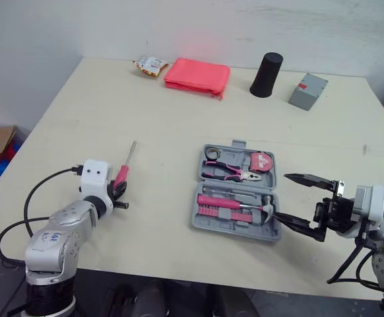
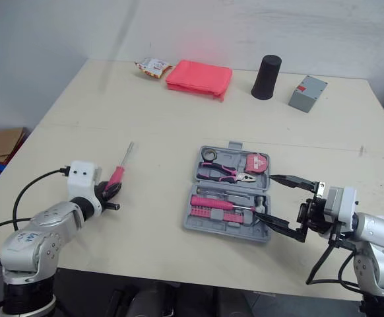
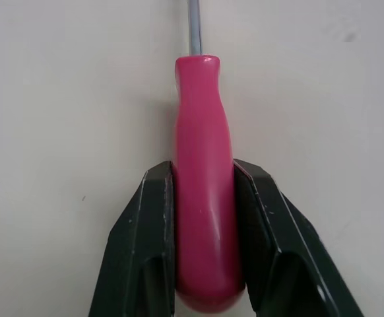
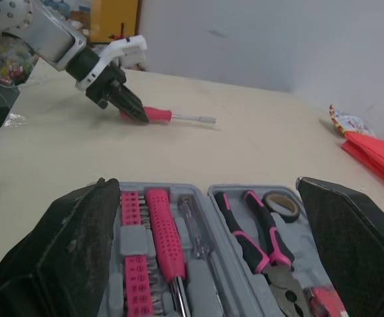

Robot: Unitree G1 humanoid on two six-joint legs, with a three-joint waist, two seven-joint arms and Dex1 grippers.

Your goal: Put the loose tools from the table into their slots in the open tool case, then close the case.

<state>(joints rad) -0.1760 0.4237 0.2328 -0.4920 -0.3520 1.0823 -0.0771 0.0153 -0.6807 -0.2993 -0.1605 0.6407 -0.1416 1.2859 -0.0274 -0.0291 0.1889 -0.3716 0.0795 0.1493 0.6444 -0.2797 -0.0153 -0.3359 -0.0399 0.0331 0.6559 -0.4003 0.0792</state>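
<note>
While the left gripper clamps tight on the pink handle of the screwdriver, that tool rests on the table, shaft pointing to 1 o'clock. At its 3 o'clock, the open tool case holds pliers and a hammer. At the case's 4 o'clock corner the right gripper gapes wide, 2 fingers holding nothing.

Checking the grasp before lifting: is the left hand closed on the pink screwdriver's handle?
Yes, the left hand has both fingers pressed against the pink screwdriver handle's sides.
</note>
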